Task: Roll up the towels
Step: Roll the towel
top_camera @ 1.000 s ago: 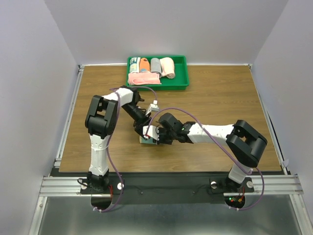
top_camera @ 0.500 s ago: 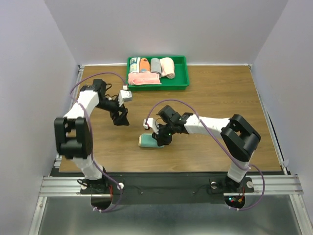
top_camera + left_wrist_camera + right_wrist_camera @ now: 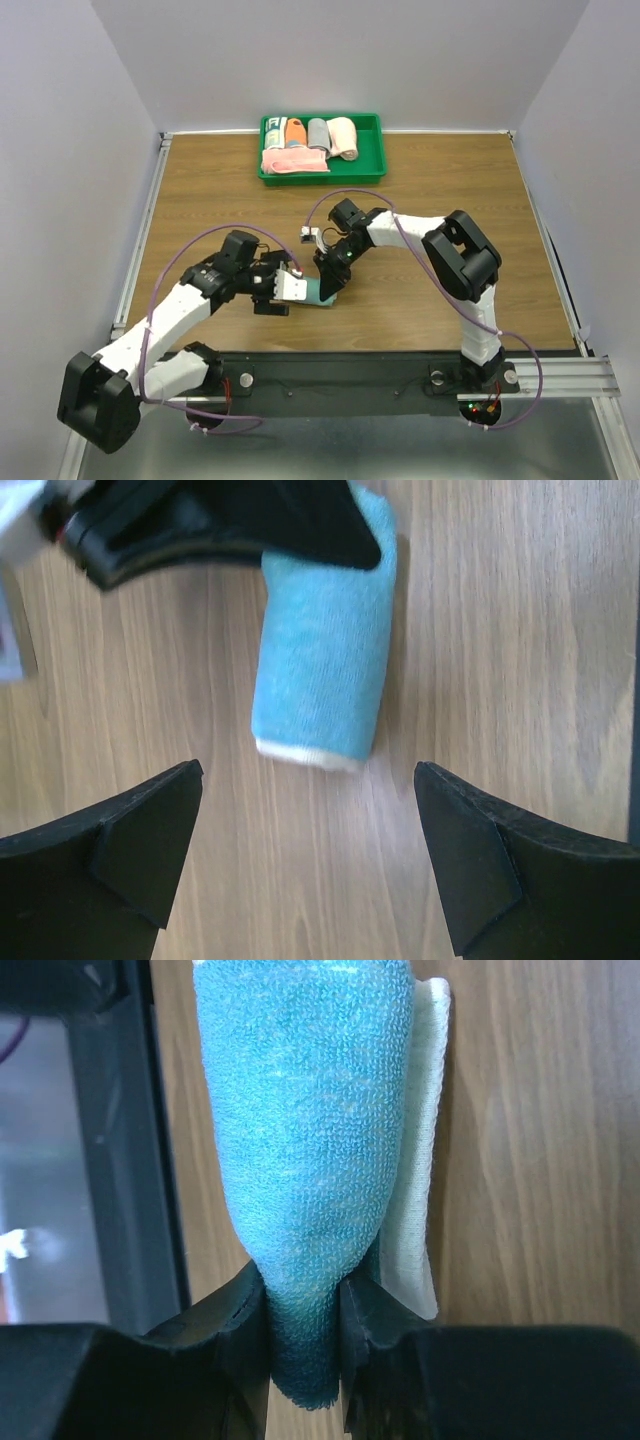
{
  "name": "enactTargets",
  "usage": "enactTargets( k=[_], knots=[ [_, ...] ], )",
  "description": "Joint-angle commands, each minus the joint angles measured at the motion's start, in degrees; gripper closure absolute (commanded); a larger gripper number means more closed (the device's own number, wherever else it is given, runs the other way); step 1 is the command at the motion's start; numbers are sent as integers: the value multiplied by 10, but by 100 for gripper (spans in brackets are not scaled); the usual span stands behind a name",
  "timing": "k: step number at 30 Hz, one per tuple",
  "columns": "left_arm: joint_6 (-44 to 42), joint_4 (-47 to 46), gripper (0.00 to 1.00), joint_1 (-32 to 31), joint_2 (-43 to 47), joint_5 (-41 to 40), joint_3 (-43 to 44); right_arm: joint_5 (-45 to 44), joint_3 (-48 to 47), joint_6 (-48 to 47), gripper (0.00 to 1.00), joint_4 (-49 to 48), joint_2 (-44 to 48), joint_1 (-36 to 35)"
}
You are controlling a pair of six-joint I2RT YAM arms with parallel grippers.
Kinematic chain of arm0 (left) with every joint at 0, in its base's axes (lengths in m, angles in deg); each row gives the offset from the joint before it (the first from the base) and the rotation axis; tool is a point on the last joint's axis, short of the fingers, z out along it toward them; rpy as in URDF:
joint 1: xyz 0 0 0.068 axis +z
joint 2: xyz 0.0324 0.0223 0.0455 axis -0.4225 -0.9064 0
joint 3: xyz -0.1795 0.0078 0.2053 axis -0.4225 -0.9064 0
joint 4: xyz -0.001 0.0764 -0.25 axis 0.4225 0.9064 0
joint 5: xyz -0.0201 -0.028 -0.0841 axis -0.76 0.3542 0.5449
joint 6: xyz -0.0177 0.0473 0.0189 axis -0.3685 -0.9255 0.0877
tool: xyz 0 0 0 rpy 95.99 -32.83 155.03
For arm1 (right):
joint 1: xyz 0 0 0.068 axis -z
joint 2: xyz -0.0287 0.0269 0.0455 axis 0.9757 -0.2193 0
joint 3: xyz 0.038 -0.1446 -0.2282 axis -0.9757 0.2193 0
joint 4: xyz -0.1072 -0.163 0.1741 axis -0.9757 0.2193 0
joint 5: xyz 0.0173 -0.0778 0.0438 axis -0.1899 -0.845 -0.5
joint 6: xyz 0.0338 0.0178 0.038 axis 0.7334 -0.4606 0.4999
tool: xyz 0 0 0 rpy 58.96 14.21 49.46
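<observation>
A teal towel, rolled into a stubby cylinder with a pale yellow edge, lies on the wooden table near its middle. My right gripper is shut on one end of the roll, pinching the teal cloth between both fingers; from above it sits at the roll's right end. My left gripper is open wide just short of the roll's other end, with bare wood between its fingers. From above, the left gripper is just left of the towel.
A green tray stands at the back of the table, holding a peach roll, a grey roll, an orange roll and a loose pink cloth. The right arm arches over the table's middle right.
My left arm swung away to the far left, then came back low from the near left to the towel's end with its jaws wider. The right gripper kept its hold on the roll.
</observation>
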Motion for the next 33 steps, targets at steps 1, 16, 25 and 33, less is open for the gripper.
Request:
enactTargets(
  k=[1, 16, 25, 33],
  knots=[
    [28, -109, 1, -60, -23, -74, -8, 14, -11, -6, 99, 69, -43, 6],
    [36, -140, 50, -123, -179, -90, -13, 12, -39, -23, 97, 84, -44, 14],
    [44, -14, 85, -109, -282, -45, 51, -33, -56, -3, 36, 82, 30, 97],
    [24, 121, 87, -40, -409, 40, 167, -129, -6, -18, 16, 80, 228, 168]
  ],
)
